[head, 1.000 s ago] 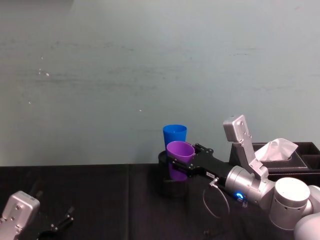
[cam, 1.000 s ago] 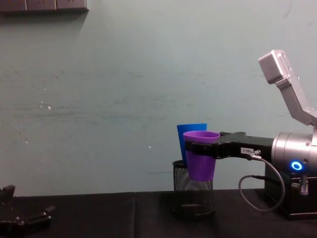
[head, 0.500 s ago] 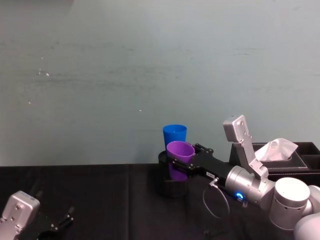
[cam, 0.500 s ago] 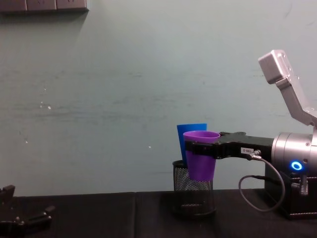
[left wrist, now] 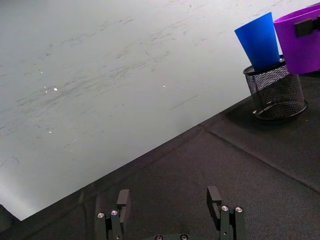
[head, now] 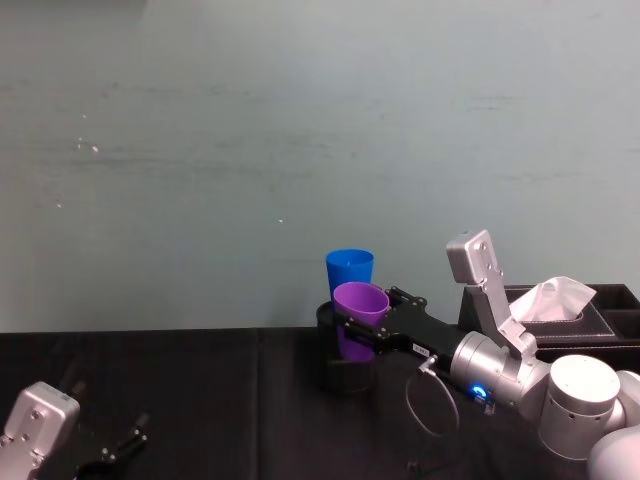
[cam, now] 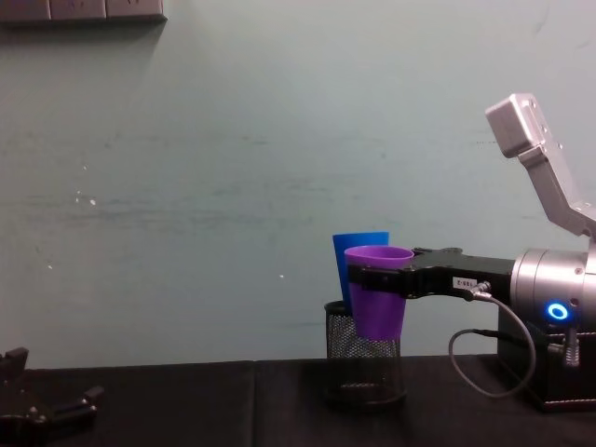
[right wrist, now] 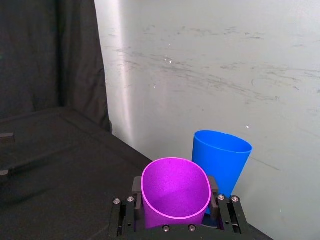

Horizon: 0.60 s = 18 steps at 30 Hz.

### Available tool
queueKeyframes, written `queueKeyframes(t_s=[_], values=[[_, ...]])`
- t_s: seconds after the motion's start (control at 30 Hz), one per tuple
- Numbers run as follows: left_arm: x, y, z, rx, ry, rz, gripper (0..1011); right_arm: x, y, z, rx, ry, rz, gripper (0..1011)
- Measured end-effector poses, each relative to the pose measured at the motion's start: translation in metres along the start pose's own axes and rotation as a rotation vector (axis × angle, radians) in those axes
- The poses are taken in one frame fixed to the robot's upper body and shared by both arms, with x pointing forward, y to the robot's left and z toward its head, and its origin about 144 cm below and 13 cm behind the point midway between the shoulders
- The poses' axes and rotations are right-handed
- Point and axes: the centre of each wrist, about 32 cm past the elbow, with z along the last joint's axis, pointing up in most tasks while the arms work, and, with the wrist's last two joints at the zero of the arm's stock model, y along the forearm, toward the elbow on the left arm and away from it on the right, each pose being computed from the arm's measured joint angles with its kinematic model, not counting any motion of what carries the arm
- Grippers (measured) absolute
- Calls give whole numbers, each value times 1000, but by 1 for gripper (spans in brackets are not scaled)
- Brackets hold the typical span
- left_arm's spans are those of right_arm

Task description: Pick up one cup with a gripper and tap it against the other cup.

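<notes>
Right claw [cam: 374, 279] clenched on smooth purple cup [cam: 378, 303], upright, beside blue cup [cam: 354, 265] in mesh holder [cam: 363, 372].

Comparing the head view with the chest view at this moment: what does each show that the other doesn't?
Head view alone: the open mouth of the purple cup and the tissue box. Chest view alone: the mesh pen holder side-on, with the blue cup standing in it, and the white label on the right gripper. Both: the right gripper shut on the purple cup beside the blue cup, and the left gripper low, open.
</notes>
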Motion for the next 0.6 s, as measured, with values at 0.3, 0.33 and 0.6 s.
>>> queueKeyframes(t_s=[0.3, 0.33, 0.6], values=[[0, 0, 0, 0, 0, 0, 1000, 0, 0, 0, 0, 0, 0, 736], [0, 0, 0, 0, 0, 0, 1000, 0, 0, 0, 0, 0, 0, 736], [0, 0, 0, 0, 0, 0, 1000, -5, -13, 4, 12, -5, 24, 736]])
